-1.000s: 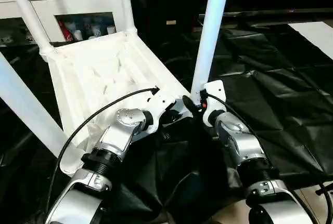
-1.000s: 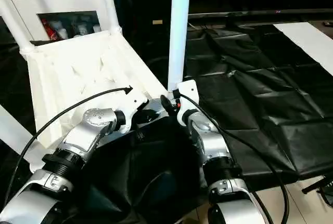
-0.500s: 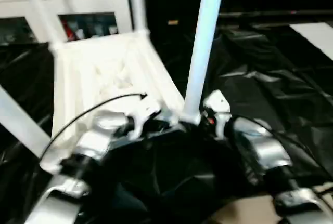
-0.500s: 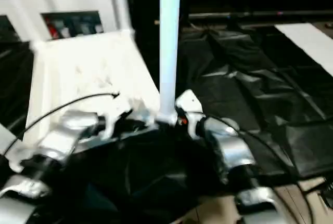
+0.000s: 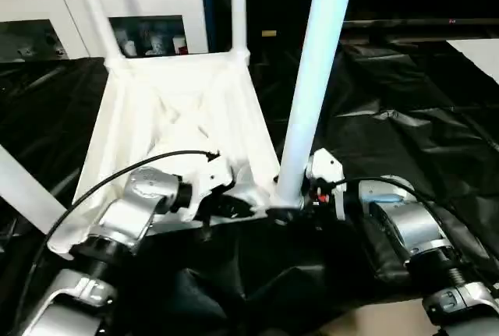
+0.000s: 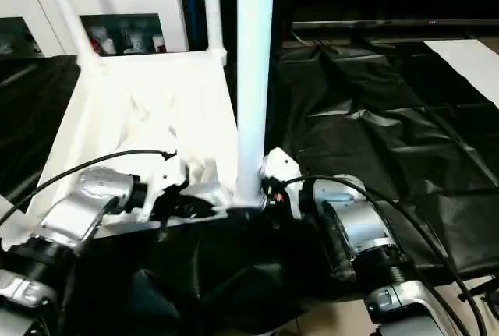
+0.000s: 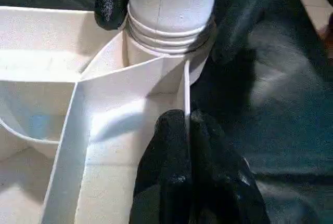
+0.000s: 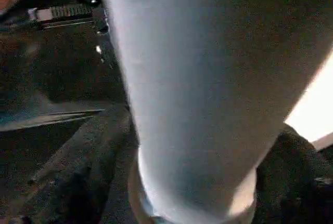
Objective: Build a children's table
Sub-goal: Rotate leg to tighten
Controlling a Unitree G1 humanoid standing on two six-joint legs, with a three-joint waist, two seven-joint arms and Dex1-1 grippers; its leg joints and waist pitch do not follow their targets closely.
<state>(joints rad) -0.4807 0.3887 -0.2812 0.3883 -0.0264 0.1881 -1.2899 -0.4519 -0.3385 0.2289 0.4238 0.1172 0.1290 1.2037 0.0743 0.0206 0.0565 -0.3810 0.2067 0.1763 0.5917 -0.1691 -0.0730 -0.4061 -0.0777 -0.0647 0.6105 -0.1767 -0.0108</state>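
Observation:
The children's table lies upside down: the white ribbed tabletop (image 5: 171, 129) with white legs standing up from its corners. The near right leg (image 5: 312, 94) stands in its corner socket (image 5: 282, 196). My right gripper (image 5: 292, 205) is at this leg's base, with a black finger (image 7: 112, 0) on each side of it, shut on the leg (image 8: 192, 78). My left gripper (image 7: 186, 122) is shut on the tabletop's thin near rim (image 7: 186, 86), right beside that socket. Two far legs (image 5: 238, 5) rise at the back, and the near left leg (image 5: 23, 188) slants out at the left.
A white glass-door cabinet (image 5: 148, 16) stands right behind the table. Crinkled black sheeting (image 5: 405, 118) covers the floor around it, with a white panel (image 5: 479, 51) at the far right. Bare light floor (image 5: 374, 324) shows near my right forearm.
The whole picture has shifted and the table now sits squarer to me. Both grippers stay at the near right corner. My right forearm now reaches the leg more from the side.

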